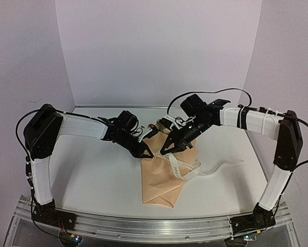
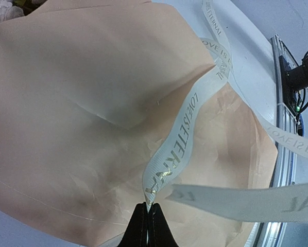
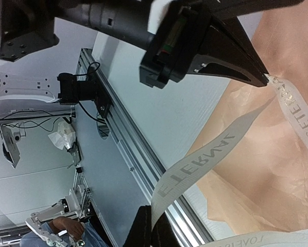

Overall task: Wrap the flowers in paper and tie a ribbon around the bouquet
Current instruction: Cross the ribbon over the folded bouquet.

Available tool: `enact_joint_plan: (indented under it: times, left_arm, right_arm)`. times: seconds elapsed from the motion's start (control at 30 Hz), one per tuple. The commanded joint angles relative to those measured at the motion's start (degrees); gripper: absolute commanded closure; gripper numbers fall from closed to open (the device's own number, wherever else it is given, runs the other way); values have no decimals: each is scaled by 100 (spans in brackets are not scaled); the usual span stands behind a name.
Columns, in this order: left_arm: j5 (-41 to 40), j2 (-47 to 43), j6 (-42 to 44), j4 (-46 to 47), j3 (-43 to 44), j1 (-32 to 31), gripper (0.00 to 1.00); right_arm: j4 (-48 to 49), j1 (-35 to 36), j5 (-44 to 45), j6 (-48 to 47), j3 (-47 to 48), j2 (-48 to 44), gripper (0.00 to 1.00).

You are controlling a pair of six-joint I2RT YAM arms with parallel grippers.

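The bouquet lies mid-table, wrapped in tan paper (image 1: 161, 188) folded into a cone, narrow end toward me. The flowers (image 1: 155, 126) peek out at its far end, mostly hidden by the grippers. The cream ribbon (image 1: 181, 170) lies across the cone, one tail trailing right. My left gripper (image 1: 148, 153) hovers over the cone's upper left, shut on a ribbon (image 2: 187, 123) end above the paper (image 2: 77, 103). My right gripper (image 1: 164, 151) sits just beside it, shut on another stretch of ribbon (image 3: 210, 154). The left gripper (image 3: 264, 80) shows pinching the ribbon over the paper (image 3: 283, 164).
An aluminium rail (image 1: 154, 226) runs along the near table edge, also seen as the rail (image 3: 133, 149) in the right wrist view. White walls close in the back and sides. A person's hand (image 3: 66, 231) shows beyond the table edge.
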Motion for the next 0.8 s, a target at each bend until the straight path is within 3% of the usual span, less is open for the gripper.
enact_joint_plan:
  times: [0.0,0.27,0.57,0.77]
  left_arm:
    - [206,-156,-26,-29,383,64,100]
    - [239,-150,-30,-86,428,88,100]
    - [200,-190,-23,-166,445,88,100]
    - [270,-183,6,-211,471,88,100]
  right_arm:
    - [325,23,-362,269,-181,263,100]
    - [292,54,-130,298,-494,397,100]
    - [-1737,145,1605,-562,173,785,100]
    - [-1805,159,2263,-128,349,1103,100]
